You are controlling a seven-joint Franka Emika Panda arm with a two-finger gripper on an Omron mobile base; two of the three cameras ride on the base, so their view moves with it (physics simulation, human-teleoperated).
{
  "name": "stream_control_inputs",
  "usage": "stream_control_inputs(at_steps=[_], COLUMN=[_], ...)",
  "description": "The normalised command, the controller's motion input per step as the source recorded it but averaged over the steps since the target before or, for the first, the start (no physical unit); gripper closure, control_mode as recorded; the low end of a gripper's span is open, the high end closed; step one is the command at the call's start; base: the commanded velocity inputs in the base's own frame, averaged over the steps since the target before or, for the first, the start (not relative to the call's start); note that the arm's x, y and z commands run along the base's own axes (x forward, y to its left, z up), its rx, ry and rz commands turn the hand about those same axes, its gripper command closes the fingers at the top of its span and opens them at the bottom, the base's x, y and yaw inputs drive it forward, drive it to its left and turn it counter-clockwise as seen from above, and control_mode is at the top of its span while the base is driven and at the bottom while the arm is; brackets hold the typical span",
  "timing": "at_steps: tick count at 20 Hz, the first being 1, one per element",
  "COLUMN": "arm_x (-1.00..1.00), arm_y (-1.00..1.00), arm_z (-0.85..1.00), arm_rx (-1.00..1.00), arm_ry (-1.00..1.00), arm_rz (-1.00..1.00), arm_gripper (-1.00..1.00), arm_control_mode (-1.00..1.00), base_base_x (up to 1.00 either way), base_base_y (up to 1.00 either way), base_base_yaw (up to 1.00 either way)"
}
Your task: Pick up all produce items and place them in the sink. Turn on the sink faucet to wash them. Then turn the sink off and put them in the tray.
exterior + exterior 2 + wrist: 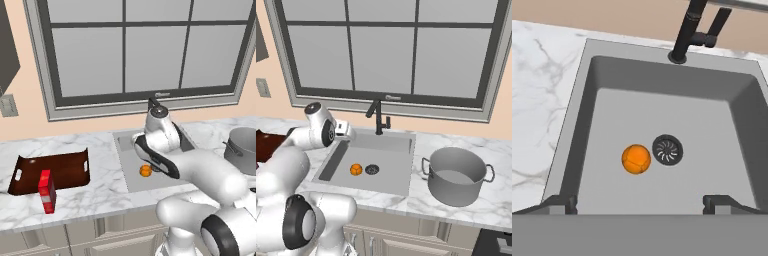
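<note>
A small orange fruit (145, 171) (356, 169) (636, 159) lies on the floor of the grey sink (125, 165) (391, 142) (662, 80), just left of the round dark drain (372, 169) (667, 149). My gripper (348, 132) (641, 202) hangs above the sink's left side, open, with nothing between its fingers, and looks down at the fruit. The black faucet (377, 117) (687, 35) stands at the back rim of the sink; no water shows. The dark red-brown tray (50, 172) sits on the counter left of the sink and holds nothing.
A tall red box with a white label (46, 191) stands in front of the tray. A round grey pot (242, 147) (456, 175) sits on the marble counter right of the sink. A window spans the wall behind.
</note>
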Motion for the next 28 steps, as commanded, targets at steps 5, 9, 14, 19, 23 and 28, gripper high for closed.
stream_control_inputs(at_steps=[5,9,14,19,23,28], arm_x=[-0.63,-0.46,-0.25,-0.03,0.01,0.12], arm_y=[-0.16,-0.35,-0.49,-0.53,-0.5,-0.42], arm_z=[0.23,0.17,0.12,0.12,0.08,0.02], arm_rx=[0.0,0.03,0.05,0.06,0.08,0.1], arm_ry=[-0.09,-0.04,-0.02,-0.02,-0.06,-0.09], arm_rz=[0.0,0.0,0.0,0.04,0.11,0.15], arm_gripper=[-1.0,-1.0,-1.0,-1.0,-1.0,-1.0], arm_control_mode=[-1.0,-1.0,-1.0,-1.0,-1.0,-1.0], base_base_x=[0.0,0.0,0.0,0.0,0.0,0.0], base_base_y=[0.0,0.0,0.0,0.0,0.0,0.0], base_base_yaw=[0.0,0.0,0.0,0.0,0.0,0.0])
